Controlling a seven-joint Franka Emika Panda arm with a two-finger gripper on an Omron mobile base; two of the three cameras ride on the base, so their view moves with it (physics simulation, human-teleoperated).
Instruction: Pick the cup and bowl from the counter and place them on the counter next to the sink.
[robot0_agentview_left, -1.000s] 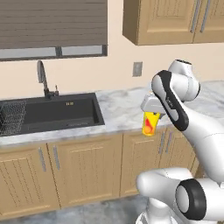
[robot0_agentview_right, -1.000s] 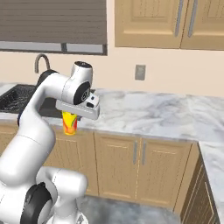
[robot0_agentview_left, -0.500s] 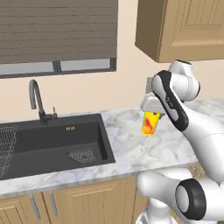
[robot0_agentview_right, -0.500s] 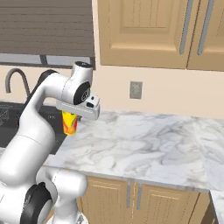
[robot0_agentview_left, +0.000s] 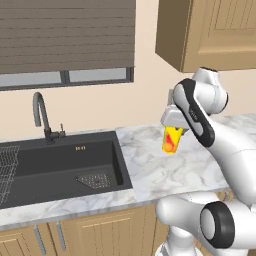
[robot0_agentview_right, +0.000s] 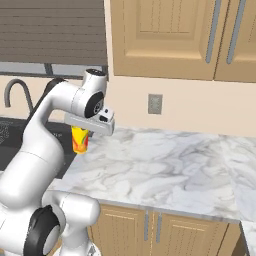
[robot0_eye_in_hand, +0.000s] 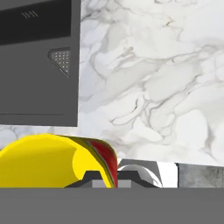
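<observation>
My gripper (robot0_agentview_left: 172, 133) is shut on the small yellow cup (robot0_agentview_left: 171, 141) with its red-orange splash. It holds the cup upright in the air above the white marble counter (robot0_agentview_left: 162, 172), just right of the sink (robot0_agentview_left: 60, 162). From the right, the cup (robot0_agentview_right: 80, 140) hangs under the hand (robot0_agentview_right: 83, 131) over the counter's (robot0_agentview_right: 165, 165) left part. In the hand view the cup (robot0_eye_in_hand: 48, 162) fills the lower left between the fingertips (robot0_eye_in_hand: 105, 178), with marble (robot0_eye_in_hand: 153, 78) and the sink's corner (robot0_eye_in_hand: 39, 61) below. The bowl is out of view.
A curved dark faucet (robot0_agentview_left: 42, 115) stands behind the basin, with a wire rack (robot0_agentview_left: 7, 167) at its left and a drain strainer (robot0_agentview_left: 95, 179) on its floor. Wooden wall cabinets (robot0_agentview_left: 210, 35) hang overhead. An outlet (robot0_agentview_right: 155, 104) is on the wall.
Both base views have shifted and the counter looms larger, so the base has driven toward the sink counter. The arm keeps its pose with the cup held.
</observation>
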